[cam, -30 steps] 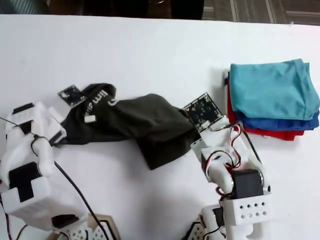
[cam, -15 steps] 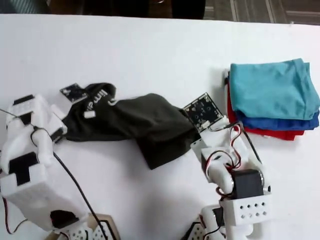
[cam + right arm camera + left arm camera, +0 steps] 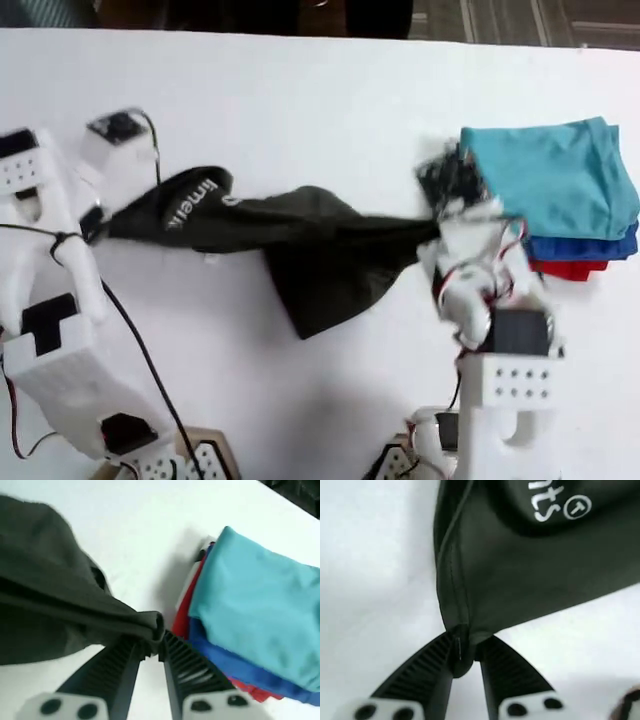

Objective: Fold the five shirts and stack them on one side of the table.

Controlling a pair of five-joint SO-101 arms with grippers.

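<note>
left gripper [image 3: 469, 644]: pinched on a hemmed corner of the dark shirt [image 3: 320, 255]
right gripper [image 3: 151, 642]: clamped on its bunched other end
dark shirt: limp matte cloth strung between both jaws, unfolded
stack [image 3: 550, 175]: just beside the right jaws; teal, blue, red, soft flat slabs
progress: looks like three done

White table [image 3: 330, 90], dark shapes [image 3: 250, 12] beyond its far edge, grey floor [image 3: 500, 20] with pale lines.
</note>
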